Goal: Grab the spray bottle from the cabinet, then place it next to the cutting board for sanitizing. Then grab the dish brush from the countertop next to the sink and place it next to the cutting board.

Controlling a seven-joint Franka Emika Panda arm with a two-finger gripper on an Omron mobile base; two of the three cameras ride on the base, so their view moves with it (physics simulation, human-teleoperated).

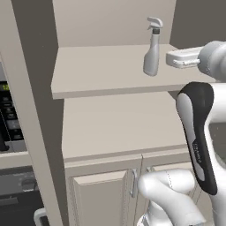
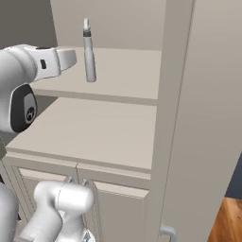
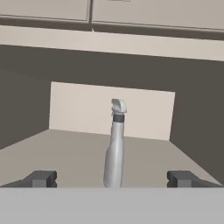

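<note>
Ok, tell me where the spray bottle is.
The spray bottle stands upright on the cabinet's upper shelf, near its front edge, directly ahead of the open gripper in the hand view.

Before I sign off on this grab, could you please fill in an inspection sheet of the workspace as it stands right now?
Surface: beige cabinet shelf, flat, bearing just the bottle.
Job's things: spray bottle stands upright on the shelf, nozzle on top; in the hand view it sits centred between the fingers, not yet touched.
Clutter: nothing seen.
Grippers: gripper open wide, level with the bottle's lower body, still well back from it.
Cables: nothing seen.
Surroundings: a second bare shelf below; closed panelled doors with slim handles beneath; a dark appliance left of the cabinet; wooden floor at the lower right.
</note>
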